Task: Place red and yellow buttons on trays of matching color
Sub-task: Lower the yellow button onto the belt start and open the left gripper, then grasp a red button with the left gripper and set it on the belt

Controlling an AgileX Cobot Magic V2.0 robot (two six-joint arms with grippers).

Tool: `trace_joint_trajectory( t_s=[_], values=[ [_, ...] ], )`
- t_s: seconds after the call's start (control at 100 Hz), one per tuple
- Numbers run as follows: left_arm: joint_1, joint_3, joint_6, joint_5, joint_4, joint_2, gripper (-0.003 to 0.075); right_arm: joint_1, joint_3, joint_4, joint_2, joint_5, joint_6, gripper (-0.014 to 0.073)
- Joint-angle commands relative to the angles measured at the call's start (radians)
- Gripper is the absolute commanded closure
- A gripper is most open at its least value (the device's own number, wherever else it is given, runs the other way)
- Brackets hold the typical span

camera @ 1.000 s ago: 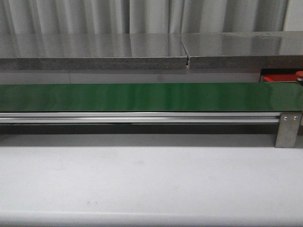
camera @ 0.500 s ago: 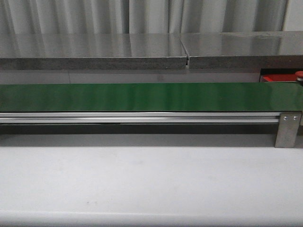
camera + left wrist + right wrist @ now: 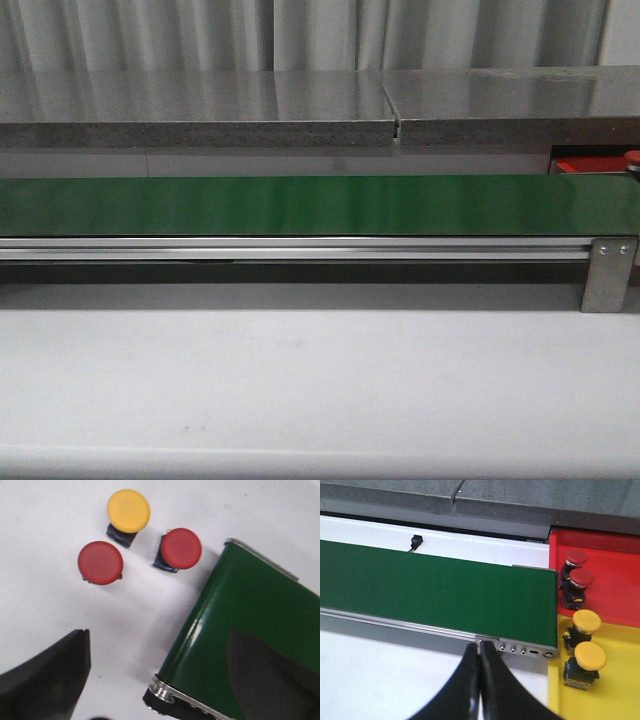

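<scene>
In the left wrist view a yellow button (image 3: 129, 511) and two red buttons (image 3: 100, 562) (image 3: 181, 548) stand on the white table beside the belt's end. My left gripper (image 3: 157, 675) hangs open and empty, short of them. In the right wrist view two red buttons (image 3: 576, 558) (image 3: 581, 579) sit in the red tray (image 3: 615, 580). Two yellow buttons (image 3: 586, 621) (image 3: 590, 656) sit in the yellow tray (image 3: 620, 690). My right gripper (image 3: 480, 647) is shut on nothing, in front of the belt's frame. Neither gripper shows in the front view.
The long green belt (image 3: 300, 205) runs across the table on an aluminium rail (image 3: 300, 248), with a metal bracket (image 3: 608, 272) at its right end. A grey stone ledge (image 3: 200, 110) stands behind it. White tabletop (image 3: 300, 380) lies in front.
</scene>
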Motion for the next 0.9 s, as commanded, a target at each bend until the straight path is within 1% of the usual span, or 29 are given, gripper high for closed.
trace_joint_trajectory(
  t_s=[0.0, 0.17, 0.31, 0.62, 0.89],
  values=[
    [0.015, -0.021, -0.005, -0.024, 0.001, -0.021, 0.0167, 0.003, -0.025, 0.005, -0.004, -0.061, -0.003, 0.0712],
    [0.023, -0.021, -0.007, -0.028, -0.001, 0.062, 0.0174, 0.003, -0.025, 0.005, -0.004, -0.061, -0.003, 0.0712],
    [0.023, -0.021, -0.007, -0.056, 0.001, 0.121, 0.0174, 0.003, -0.025, 0.005, -0.004, -0.061, -0.003, 0.0712],
    [0.026, -0.05, -0.012, -0.107, 0.022, 0.195, 0.0174, 0.003, -0.025, 0.005, -0.004, -0.061, -0.003, 0.0712],
    [0.034, -0.063, -0.012, -0.232, 0.03, 0.197, 0.0174, 0.003, -0.025, 0.005, -0.004, -0.061, -0.003, 0.0712]
  ],
)
